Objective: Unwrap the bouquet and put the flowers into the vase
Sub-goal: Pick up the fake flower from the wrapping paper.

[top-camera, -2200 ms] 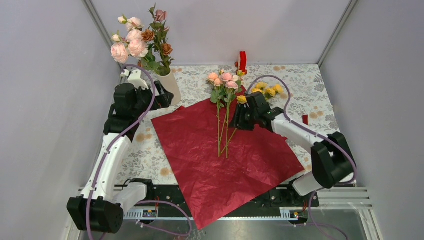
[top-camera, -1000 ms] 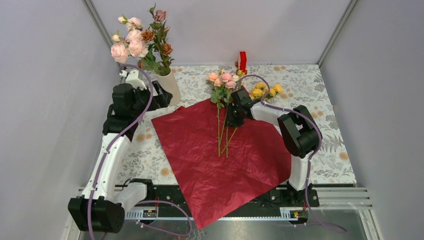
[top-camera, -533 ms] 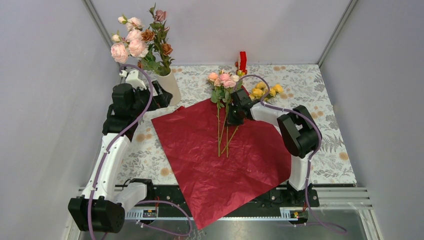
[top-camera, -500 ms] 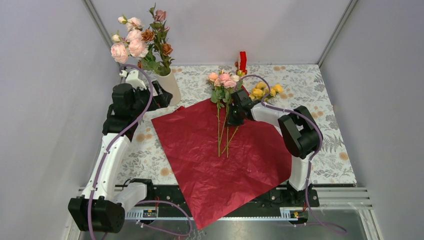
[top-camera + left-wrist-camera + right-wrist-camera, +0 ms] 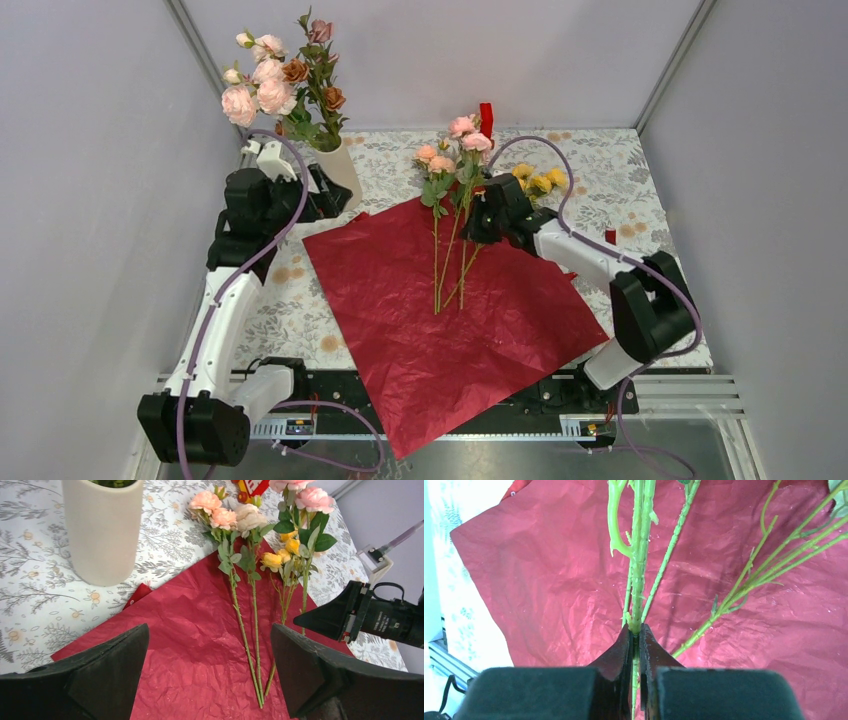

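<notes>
Right fingers [image 5: 616, 656]: pinched together on one green flower stem [image 5: 639, 555] (pink blooms uppermost, stem tilted), held over the red wrapping paper [image 5: 420, 330].
Left fingers [image 5: 107, 667]: spread wide, holding nothing, just beside the vase [image 5: 340, 172].
Vase: upright at the far left of the table [image 5: 620, 190], with several flowers [image 5: 275, 85] already in it.
Loose stems [image 5: 437, 250]: lying on the paper, with their heads toward the far edge.

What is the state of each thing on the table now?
vase: upright, flowers inside.
wrapping paper: spread open, flat.
pink stem: clamped, blooms raised.
right claw: shut on pink stem.
other stems: lying on paper.
left claw: open, empty.
</notes>
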